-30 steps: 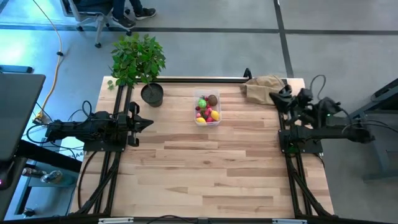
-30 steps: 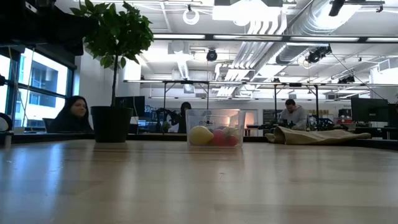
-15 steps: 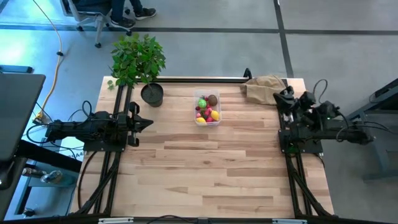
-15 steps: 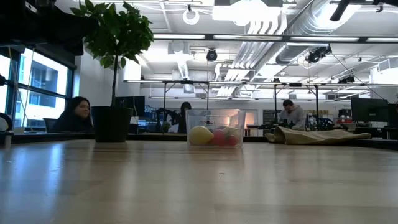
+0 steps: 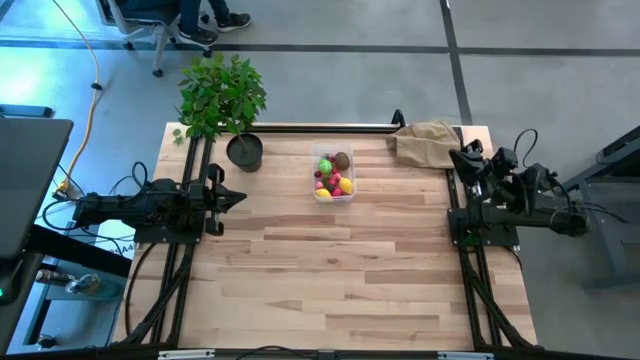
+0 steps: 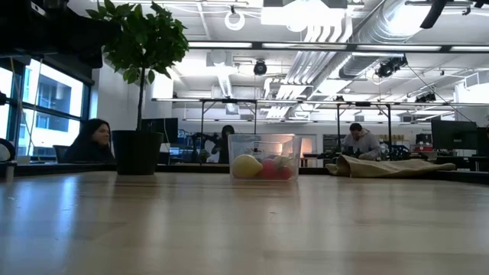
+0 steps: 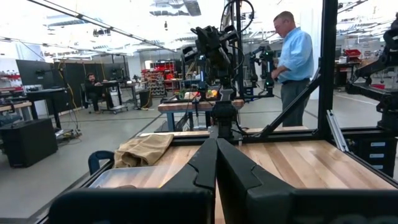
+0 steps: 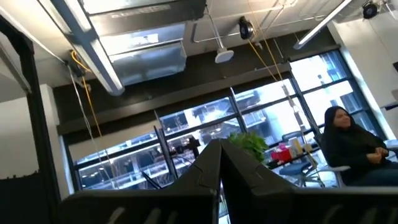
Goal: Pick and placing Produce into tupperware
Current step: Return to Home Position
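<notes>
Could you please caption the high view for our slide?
Toy Produce sits in the tupperware on the table, left gripper and right gripper parked at opposite edges.

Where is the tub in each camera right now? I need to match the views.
High view: tub just above the middle of the table.
Low view: tub at centre, between pot and bag.
Left wrist view: cannot make it out.
Right wrist view: not in it.
Landmark: the bag, right of the tub in high and low, also in left wrist.
</notes>
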Controlling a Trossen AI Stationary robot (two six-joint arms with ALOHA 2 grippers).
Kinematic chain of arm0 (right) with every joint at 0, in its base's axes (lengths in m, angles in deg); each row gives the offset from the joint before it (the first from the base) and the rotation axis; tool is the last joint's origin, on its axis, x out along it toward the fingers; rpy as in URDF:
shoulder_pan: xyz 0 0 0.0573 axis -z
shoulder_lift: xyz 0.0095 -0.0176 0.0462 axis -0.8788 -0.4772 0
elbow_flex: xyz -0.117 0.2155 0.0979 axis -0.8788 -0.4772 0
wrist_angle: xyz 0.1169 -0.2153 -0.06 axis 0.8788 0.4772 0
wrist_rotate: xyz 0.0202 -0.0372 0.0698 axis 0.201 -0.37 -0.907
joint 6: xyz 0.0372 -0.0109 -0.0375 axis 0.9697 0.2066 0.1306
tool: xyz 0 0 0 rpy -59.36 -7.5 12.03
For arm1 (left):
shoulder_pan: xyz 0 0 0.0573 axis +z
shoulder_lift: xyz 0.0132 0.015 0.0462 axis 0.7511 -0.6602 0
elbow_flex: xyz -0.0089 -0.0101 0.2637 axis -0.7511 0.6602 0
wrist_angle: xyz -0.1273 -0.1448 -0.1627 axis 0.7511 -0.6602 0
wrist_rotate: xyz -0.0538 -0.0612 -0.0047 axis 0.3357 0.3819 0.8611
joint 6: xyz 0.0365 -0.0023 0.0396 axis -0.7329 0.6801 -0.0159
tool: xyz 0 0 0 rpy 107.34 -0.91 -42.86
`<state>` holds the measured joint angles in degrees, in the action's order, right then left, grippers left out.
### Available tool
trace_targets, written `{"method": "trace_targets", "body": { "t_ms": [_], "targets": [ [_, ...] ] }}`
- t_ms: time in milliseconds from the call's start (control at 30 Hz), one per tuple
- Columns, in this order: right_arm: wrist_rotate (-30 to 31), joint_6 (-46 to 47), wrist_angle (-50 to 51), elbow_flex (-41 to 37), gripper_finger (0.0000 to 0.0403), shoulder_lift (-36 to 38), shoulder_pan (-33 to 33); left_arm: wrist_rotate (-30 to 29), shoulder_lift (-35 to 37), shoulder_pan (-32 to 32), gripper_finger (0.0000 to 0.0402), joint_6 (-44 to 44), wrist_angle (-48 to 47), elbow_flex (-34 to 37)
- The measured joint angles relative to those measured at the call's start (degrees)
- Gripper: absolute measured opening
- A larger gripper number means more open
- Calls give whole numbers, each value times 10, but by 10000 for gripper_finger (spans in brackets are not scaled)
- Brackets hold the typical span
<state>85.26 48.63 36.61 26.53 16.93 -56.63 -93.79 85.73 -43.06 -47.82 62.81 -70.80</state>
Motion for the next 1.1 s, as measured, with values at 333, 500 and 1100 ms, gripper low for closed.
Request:
{"method": "trace_targets", "body": {
  "t_ms": [333, 500, 1100],
  "targets": [
    [0, 2, 29, 0, 0, 19, 0, 0, 0, 0, 1, 0, 0, 0],
    [-5, 27, 15, -30, 0, 24, 0, 0, 0, 0, 1, -13, 0, 0],
    [-19, 150, -35, -159, 0, 23, 0, 0, 0, 0, 1, -15, 0, 0]
  ]
}}
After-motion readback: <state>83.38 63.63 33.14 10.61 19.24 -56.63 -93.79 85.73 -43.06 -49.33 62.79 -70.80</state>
